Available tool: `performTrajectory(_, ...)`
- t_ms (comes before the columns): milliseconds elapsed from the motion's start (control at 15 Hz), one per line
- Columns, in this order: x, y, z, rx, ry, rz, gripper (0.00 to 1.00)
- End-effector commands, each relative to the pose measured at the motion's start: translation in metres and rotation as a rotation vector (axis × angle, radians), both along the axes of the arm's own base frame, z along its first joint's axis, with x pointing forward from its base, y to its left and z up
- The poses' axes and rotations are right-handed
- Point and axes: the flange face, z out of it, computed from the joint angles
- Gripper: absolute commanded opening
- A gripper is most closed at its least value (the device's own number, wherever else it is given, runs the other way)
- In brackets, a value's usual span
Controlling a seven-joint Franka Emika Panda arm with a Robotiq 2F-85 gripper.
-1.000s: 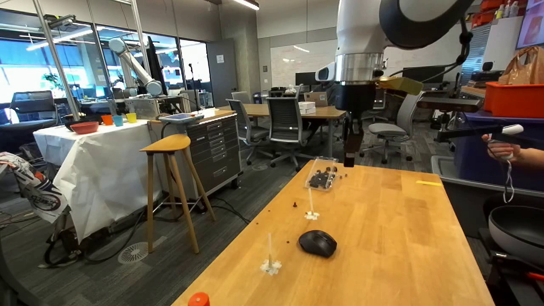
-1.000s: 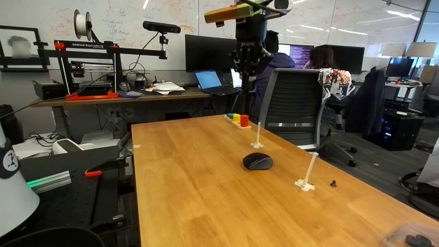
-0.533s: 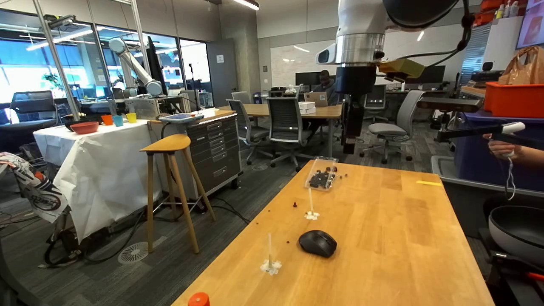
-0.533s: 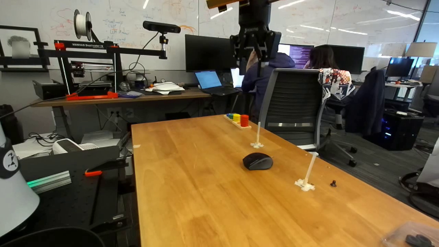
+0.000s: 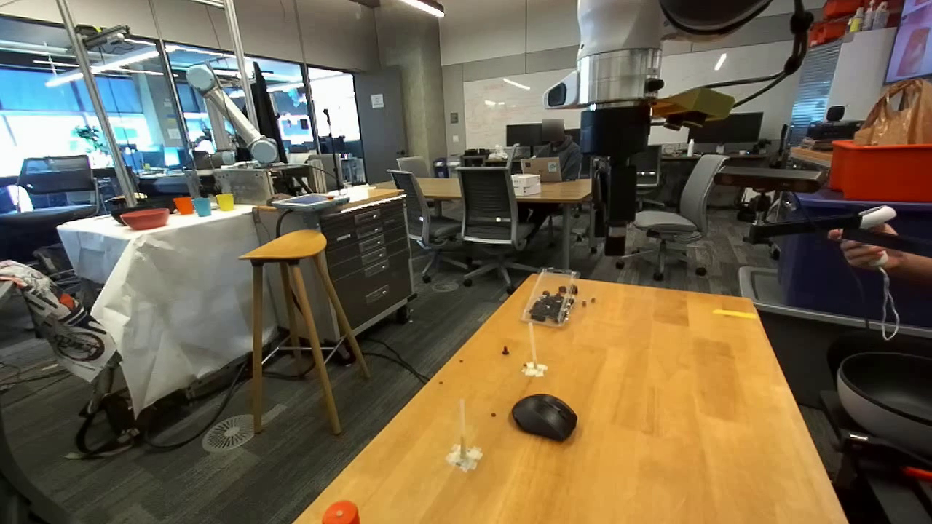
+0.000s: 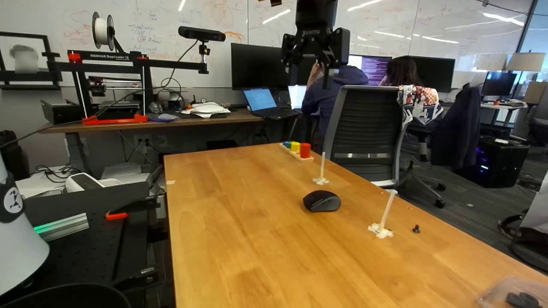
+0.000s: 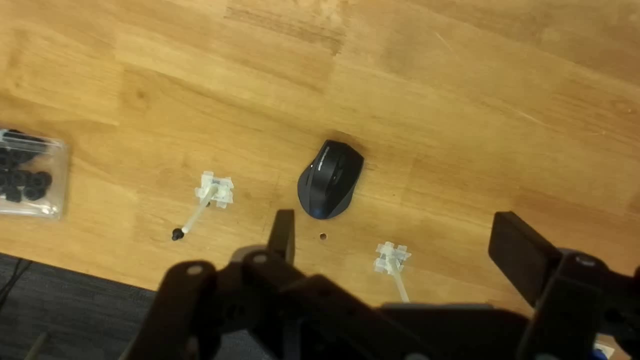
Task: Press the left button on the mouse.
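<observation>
The black domed mouse (image 7: 330, 180) rests on the wooden table, seen whole in the wrist view and in both exterior views (image 5: 545, 417) (image 6: 322, 201). Its narrower end, with pale lettering and what looks like the wheel, points to the top of the wrist view; the left button's outline is hard to make out. My gripper (image 7: 395, 220) is open, fingers wide apart, holding nothing. High above the table, it touches nothing. In the wrist view the mouse lies beyond the fingertips, nearer the left one. Both fingers show apart in an exterior view (image 6: 309, 82).
Two thin pale pegs (image 7: 200, 205) (image 7: 397, 280), taped to the table, stand near the mouse. A clear box (image 7: 32, 172) holds small black pieces. A row of coloured discs (image 6: 297, 149) stands at a table end. One small dark screw (image 6: 416, 229) lies near a peg.
My gripper has risen farther from the table, and its fingers have gone from together to wide apart. The mouse has stayed where it was.
</observation>
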Motion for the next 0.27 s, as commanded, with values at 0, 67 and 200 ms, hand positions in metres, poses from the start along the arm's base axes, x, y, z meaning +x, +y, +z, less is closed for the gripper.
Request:
performTrajectory(0, -0.0007, -0.0009, 0.0009, 0.0, 0.012, -0.002, 1.0)
performTrajectory(67, -0.001, -0.0018, 0.0016, 0.0, 0.018, -0.004, 1.0)
performTrajectory(200, -0.0009, -0.0025, 0.0025, 0.0, 0.02, -0.005, 1.0)
